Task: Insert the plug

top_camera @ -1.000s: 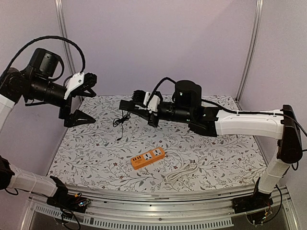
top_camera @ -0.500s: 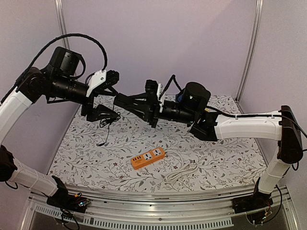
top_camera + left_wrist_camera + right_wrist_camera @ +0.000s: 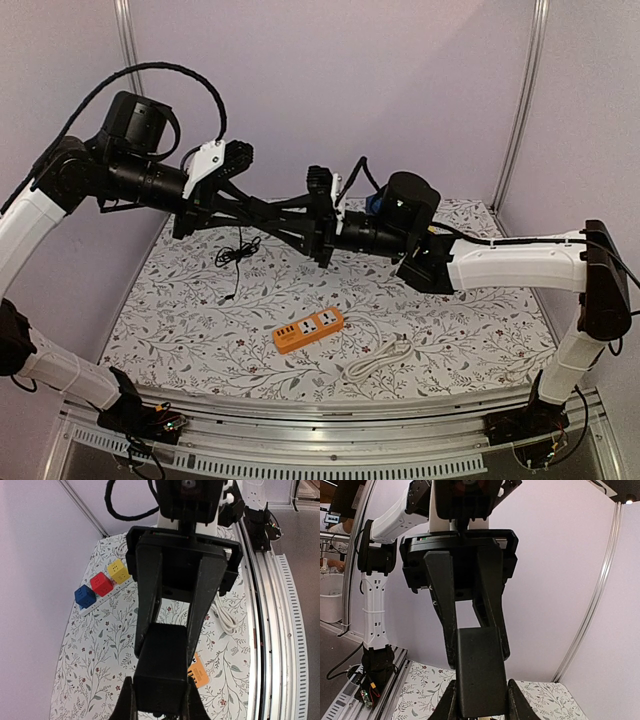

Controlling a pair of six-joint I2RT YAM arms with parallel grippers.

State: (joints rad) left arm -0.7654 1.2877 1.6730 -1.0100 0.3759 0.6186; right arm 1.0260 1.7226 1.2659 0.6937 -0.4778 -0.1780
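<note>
The plug (image 3: 281,214) is a black block held in mid-air above the back of the table, and its thin black cord (image 3: 236,254) hangs down onto the cloth. My right gripper (image 3: 262,211) is shut on it from the right. My left gripper (image 3: 246,212) is shut on the same block from the left. In the left wrist view the plug (image 3: 162,667) sits between my own fingertips, with the right gripper's fingers (image 3: 149,595) clamping it from above. The right wrist view shows the plug (image 3: 477,672) with the left gripper's fingers (image 3: 441,600) on it. The orange power strip (image 3: 308,330) lies flat on the table below.
A coiled white cable (image 3: 378,358) lies right of the power strip. Blue (image 3: 85,596), red (image 3: 102,583) and yellow (image 3: 118,571) cubes stand in a row at the table's far side. Purple walls and metal posts (image 3: 518,100) close in the back.
My left arm has swung right to meet the right gripper. Its jaws have gone from wide open to shut on the plug. The right arm rose slightly and kept its grip.
</note>
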